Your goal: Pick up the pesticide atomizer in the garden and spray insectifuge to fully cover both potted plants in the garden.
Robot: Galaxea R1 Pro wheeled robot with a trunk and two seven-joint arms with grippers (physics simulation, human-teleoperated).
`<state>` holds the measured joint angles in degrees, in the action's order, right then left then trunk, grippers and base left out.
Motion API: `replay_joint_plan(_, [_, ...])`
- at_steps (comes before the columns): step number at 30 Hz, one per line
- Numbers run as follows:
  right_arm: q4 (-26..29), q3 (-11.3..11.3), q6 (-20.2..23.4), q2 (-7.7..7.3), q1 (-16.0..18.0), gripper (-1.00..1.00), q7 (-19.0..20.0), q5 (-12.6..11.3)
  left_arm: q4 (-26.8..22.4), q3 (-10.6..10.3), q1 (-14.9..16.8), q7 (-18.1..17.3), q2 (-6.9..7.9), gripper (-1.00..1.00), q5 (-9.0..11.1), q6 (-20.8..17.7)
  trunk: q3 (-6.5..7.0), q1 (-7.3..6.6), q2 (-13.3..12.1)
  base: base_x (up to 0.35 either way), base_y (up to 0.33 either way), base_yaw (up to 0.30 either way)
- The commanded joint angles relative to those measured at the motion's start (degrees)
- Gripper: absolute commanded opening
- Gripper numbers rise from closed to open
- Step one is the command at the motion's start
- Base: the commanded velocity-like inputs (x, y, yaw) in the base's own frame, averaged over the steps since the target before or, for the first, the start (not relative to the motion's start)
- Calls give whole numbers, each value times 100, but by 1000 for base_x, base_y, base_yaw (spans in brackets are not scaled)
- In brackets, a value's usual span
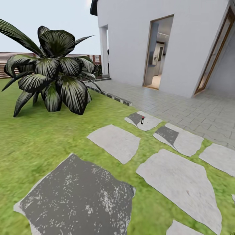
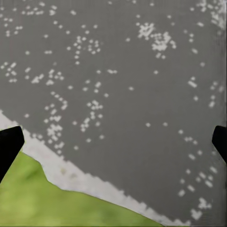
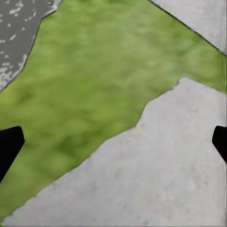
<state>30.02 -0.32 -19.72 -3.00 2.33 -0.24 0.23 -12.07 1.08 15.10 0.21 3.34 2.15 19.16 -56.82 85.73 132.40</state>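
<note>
Green lawn [image 1: 42,137] spreads before me, crossed by grey stepping stones [image 1: 114,142]. My left gripper [image 2: 113,142] hangs spread wide over a dark speckled stone [image 2: 123,85], holding nothing. My right gripper [image 3: 113,142], equally wide and empty, hangs above a pale stone [image 3: 156,175]. Far ahead, the pesticide atomizer [image 1: 142,120] stands on a stone near the paving.

Lawn [image 1: 49,137] green. Stepping stones pale grey; nearest stone [image 1: 78,199] dark grey, white-speckled. Big plant [image 1: 54,76] dark green, pale-striped leaves. Atomizer [image 1: 142,120] dark, reddish end. House wall [image 1: 130,39] white. Patio [image 1: 195,111] grey pavers. Fence [image 1: 6,60] brown slats. Jaws black in both wrist views.
</note>
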Motion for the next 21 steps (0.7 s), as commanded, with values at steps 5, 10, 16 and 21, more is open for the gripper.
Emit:
replay_joint_plan(5, [-5, -3, -17, 1, 4, 100, -2, 3, 3, 7, 1, -3, 0, 100, 21, 17, -5, 2, 1, 268, 0, -264])
replay_joint_plan(10, [-5, -3, -16, 1, 4, 100, -2, 3, 3, 10, 1, -3, 0, 100, 22, 17, -5, 2, 1, 268, 0, -264])
replay_joint_plan(16, [-4, -3, -19, 1, 4, 100, -2, 2, 3, 7, 1, -3, 0, 100, 22, 17, -5, 2, 1, 268, 0, -145])
replay_joint_plan(21, [2, -3, -20, 1, 4, 100, -2, -4, 3, 6, 1, -3, 0, 100, 22, 17, -5, 2, 1, 268, 0, -16])
